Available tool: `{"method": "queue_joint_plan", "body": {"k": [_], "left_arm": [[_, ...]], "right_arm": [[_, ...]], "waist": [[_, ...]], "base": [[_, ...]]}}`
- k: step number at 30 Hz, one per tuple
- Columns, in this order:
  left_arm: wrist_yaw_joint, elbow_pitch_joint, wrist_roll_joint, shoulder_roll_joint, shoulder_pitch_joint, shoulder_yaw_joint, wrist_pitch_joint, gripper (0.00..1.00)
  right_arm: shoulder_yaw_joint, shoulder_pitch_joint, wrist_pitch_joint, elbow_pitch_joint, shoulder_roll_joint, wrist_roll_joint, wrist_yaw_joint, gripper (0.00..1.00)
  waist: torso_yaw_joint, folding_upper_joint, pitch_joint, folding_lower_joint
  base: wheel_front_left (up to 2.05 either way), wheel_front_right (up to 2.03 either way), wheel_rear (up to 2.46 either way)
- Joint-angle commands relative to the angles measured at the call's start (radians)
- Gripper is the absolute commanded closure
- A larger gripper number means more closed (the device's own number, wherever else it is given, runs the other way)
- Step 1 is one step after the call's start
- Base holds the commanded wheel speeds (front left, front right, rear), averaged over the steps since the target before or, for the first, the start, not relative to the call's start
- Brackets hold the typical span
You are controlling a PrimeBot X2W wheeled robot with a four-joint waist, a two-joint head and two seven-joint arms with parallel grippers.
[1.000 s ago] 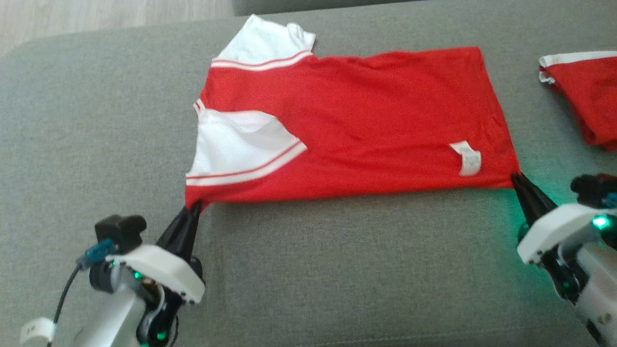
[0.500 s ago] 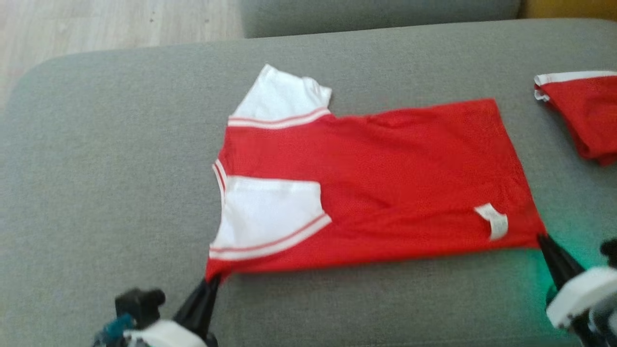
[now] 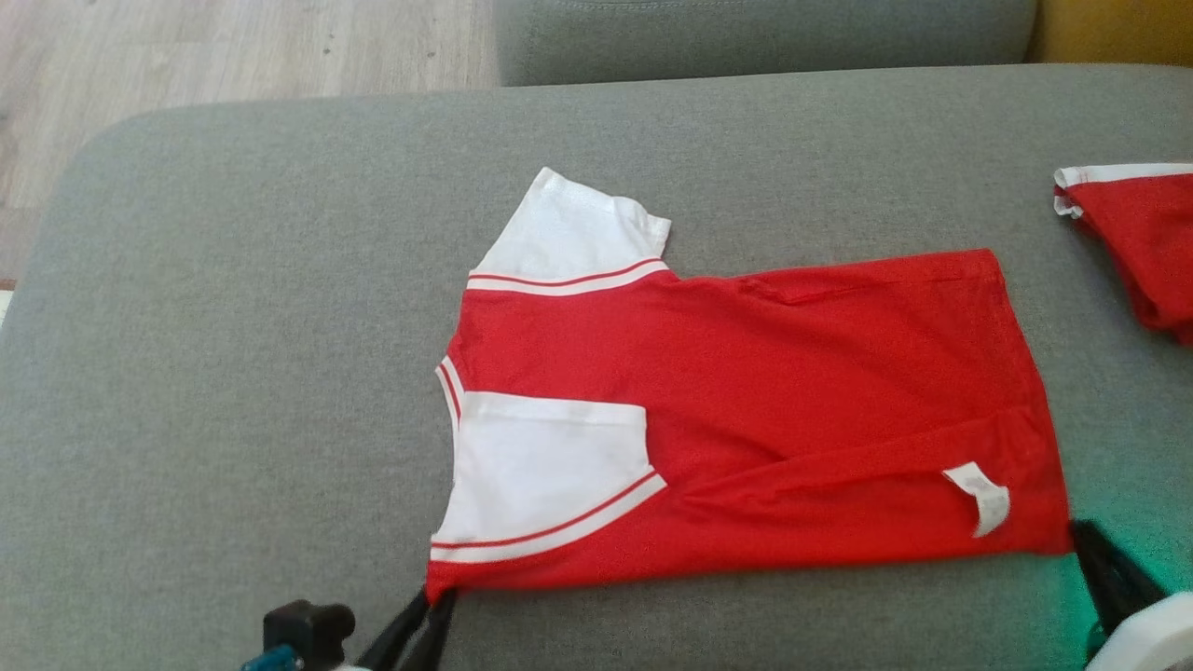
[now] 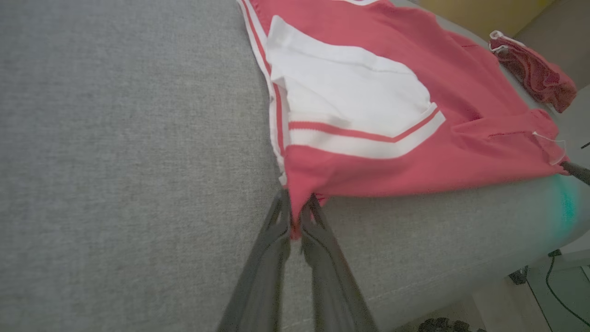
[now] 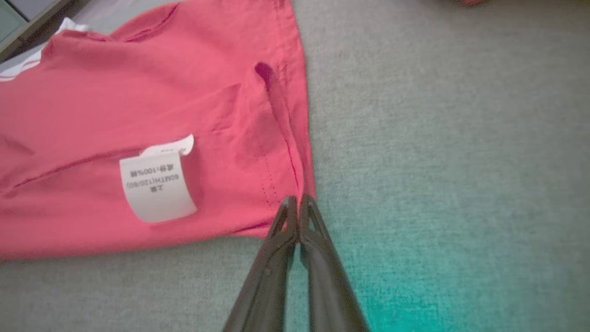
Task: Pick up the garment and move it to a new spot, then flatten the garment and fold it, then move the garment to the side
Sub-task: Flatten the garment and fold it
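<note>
The garment point(image 3: 792, 401) is a red shirt with white, red-striped sleeves, lying flat on the grey sofa cushion point(image 3: 233, 326). One sleeve point(image 3: 545, 466) is folded over the body and the other point(image 3: 573, 228) sticks out at the far side. A white care label point(image 3: 979, 496) shows near the hem. My left gripper point(image 3: 434, 601) is shut on the near shoulder corner; in the left wrist view, red cloth sits between the left gripper point(image 4: 295, 214) fingers. My right gripper point(image 3: 1083, 533) is shut on the near hem corner, and the right gripper point(image 5: 297, 199) fingertips pinch the garment point(image 5: 184, 92) edge.
A second red garment point(image 3: 1132, 247) with white trim lies bunched at the cushion's right, also seen as the second garment point(image 4: 534, 69). A grey backrest point(image 3: 764, 37) rises behind. Wooden floor point(image 3: 233, 47) lies beyond the cushion's far left corner. The cushion's front edge point(image 4: 438, 281) drops just behind my left gripper.
The head camera has tilted, so the whole scene sits lower in the picture. A long diagonal crease has formed in the garment's near right part. Both grippers keep their corners.
</note>
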Motion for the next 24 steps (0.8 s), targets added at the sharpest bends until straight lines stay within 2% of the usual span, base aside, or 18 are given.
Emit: {"method": "queue_joint_plan", "body": {"k": [1,2,3,6,9,13,17,22,24], "left_arm": [[0.013,-0.028,0.008,0.024,-0.031,0.031,0.009,0.61],[0.022,-0.033,0.016,0.031,-0.034,0.027,0.023,0.22],[0.031,-0.045,0.025,0.038,-0.039,0.025,0.033,0.00],[0.060,-0.119,0.058,0.068,-0.058,0.014,0.082,0.00],[0.083,-0.258,0.084,0.103,-0.105,0.017,0.151,0.00],[0.092,-0.420,0.111,0.148,-0.269,0.059,0.263,0.00],[0.029,-0.393,0.098,0.181,-0.514,0.106,0.379,0.00],[-0.090,-0.151,0.044,0.166,-0.822,0.111,0.525,0.00],[-0.123,-0.030,0.017,0.153,-0.917,0.108,0.584,0.00]], "right_arm": [[-0.033,0.020,-0.006,-0.012,-0.031,-0.024,-0.001,0.00],[-0.062,0.025,-0.005,-0.010,-0.028,-0.048,-0.001,0.00],[-0.089,0.031,-0.003,-0.018,-0.023,-0.069,-0.001,0.00],[-0.172,0.050,0.018,-0.065,0.000,-0.128,-0.001,0.00],[-0.248,0.067,0.056,-0.146,0.023,-0.191,-0.001,0.00],[-0.336,0.077,0.121,-0.258,0.078,-0.275,-0.001,0.00],[-0.378,0.056,0.184,-0.368,0.138,-0.347,-0.001,0.00],[-0.391,0.011,0.245,-0.464,0.188,-0.396,-0.001,0.00],[-0.383,-0.012,0.263,-0.486,0.203,-0.407,-0.001,0.00]], "waist": [[0.000,0.0000,-0.001,0.0000],[0.000,0.0000,0.000,0.0000],[0.000,0.0000,0.001,0.0000],[-0.008,0.0000,0.009,0.0000],[-0.023,0.0000,0.030,0.0000],[-0.042,0.0000,0.084,0.0000],[-0.077,0.0000,0.164,0.0000],[-0.132,0.0000,0.260,0.0000],[-0.159,0.0000,0.291,0.0000]], "base": [[0.00,0.00,0.00],[0.00,0.00,0.00],[0.00,0.00,0.00],[0.00,0.00,0.00],[0.00,0.00,0.00],[0.00,0.00,0.00],[0.00,0.00,0.00],[0.00,0.00,0.00],[0.00,0.00,0.00]]}}
